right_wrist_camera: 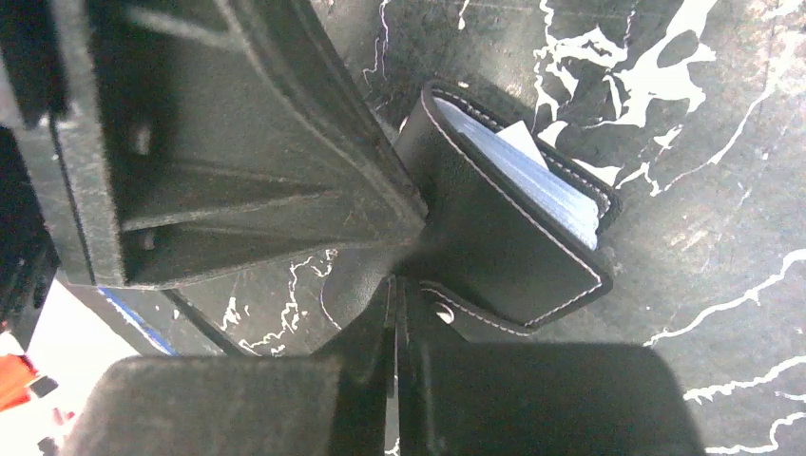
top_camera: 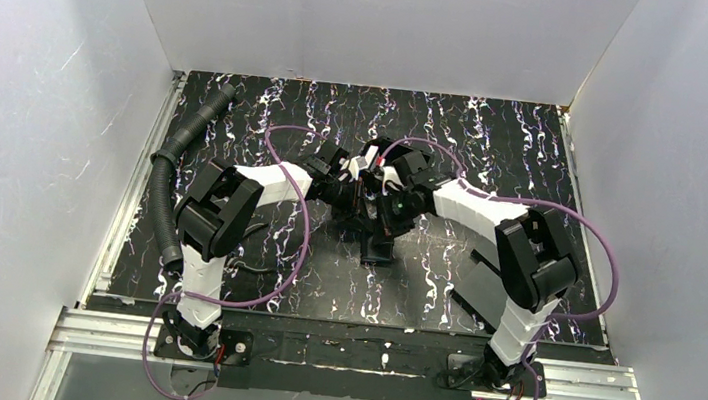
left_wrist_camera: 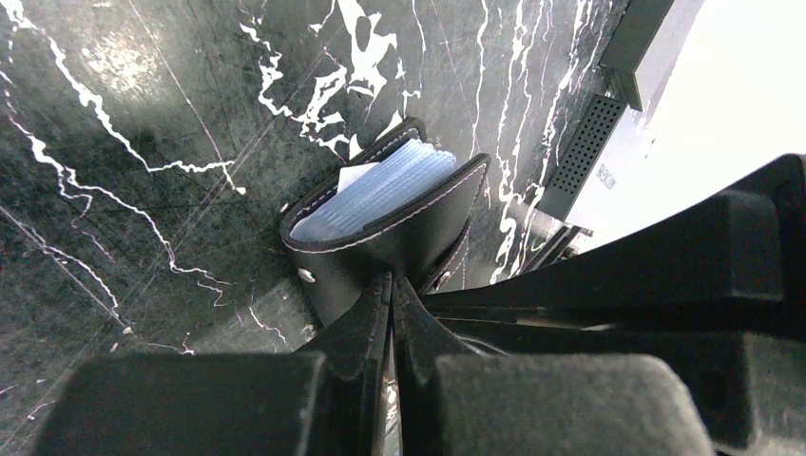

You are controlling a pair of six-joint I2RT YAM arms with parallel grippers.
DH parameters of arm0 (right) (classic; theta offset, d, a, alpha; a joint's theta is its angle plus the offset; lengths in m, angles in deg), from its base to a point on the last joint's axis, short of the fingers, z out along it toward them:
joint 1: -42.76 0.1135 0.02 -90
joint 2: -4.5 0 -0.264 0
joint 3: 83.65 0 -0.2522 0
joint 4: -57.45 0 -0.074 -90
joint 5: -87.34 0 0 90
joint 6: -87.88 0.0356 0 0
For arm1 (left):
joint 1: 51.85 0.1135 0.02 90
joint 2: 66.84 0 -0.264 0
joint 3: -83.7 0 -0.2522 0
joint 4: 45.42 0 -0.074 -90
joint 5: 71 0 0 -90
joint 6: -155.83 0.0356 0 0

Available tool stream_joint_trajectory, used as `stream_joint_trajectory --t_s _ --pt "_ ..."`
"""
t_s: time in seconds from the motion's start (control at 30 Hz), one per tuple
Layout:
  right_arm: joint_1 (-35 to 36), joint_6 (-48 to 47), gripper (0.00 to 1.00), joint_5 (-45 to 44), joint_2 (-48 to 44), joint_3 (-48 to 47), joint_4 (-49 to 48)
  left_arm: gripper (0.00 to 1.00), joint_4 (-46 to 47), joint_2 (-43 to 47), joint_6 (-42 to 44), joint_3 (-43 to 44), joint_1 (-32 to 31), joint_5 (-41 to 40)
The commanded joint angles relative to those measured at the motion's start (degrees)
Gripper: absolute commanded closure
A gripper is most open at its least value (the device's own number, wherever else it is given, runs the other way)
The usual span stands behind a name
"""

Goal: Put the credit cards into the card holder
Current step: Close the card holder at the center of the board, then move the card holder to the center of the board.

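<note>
The card holder (left_wrist_camera: 399,233) is a small black wallet with white stitching. It is open at the top and shows pale blue sleeves (left_wrist_camera: 380,185). A white card corner (left_wrist_camera: 354,176) pokes out of the sleeves. My left gripper (left_wrist_camera: 392,283) is shut on the holder's lower cover edge. In the right wrist view the holder (right_wrist_camera: 504,247) shows the same card corner (right_wrist_camera: 525,142). My right gripper (right_wrist_camera: 394,285) is shut beside the snap strap (right_wrist_camera: 447,312), seemingly pinching its base. Both grippers meet at mid-table (top_camera: 376,213). No loose cards show.
Flat black slabs (top_camera: 481,290) lie at the right front near the right arm. A black corrugated hose (top_camera: 172,174) runs along the left edge. White walls enclose the marbled black table (top_camera: 497,146). An aluminium rail (top_camera: 342,355) spans the front.
</note>
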Motion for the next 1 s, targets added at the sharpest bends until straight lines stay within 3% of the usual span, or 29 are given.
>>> stream_joint_trajectory --t_s 0.0,0.2,0.37,0.5,0.67,0.77,0.83,0.87,0.97 --pt "5.34 0.53 0.99 -14.62 9.63 5.28 0.72 1.00 -5.18 -3.74 1.74 -2.20 -2.60 -4.78" --pt "5.17 3.27 0.97 -13.18 7.59 6.02 -1.45 1.00 -6.33 -3.01 2.34 -1.75 -2.60 -5.25" --pt "4.03 1.86 0.59 -7.06 1.27 2.08 1.06 0.98 -9.08 -1.43 3.21 0.80 -2.31 -4.77" --pt "3.32 0.36 0.43 -4.19 -4.24 -1.59 4.59 0.90 -11.78 2.32 3.95 3.97 -1.01 -3.48" --pt "1.96 -1.85 0.31 -4.85 -9.71 -5.86 9.86 0.74 -14.88 7.35 4.27 7.85 1.71 -0.50" --pt "-1.30 -2.56 0.23 -6.15 -13.77 -4.37 10.45 0.60 -19.34 13.22 6.59 8.48 3.59 0.88" --pt "-6.99 0.22 0.15 -2.69 -13.22 2.64 0.93 0.49 -23.39 23.69 9.25 4.68 6.13 1.15" --pt "-9.35 2.35 0.14 0.46 -11.82 5.93 -5.00 0.21 -26.77 28.04 11.09 4.50 6.19 -0.40" --pt "-9.37 4.38 0.17 -1.46 -10.11 10.57 -13.01 0.15 -29.32 35.57 10.86 2.54 6.13 -2.91"
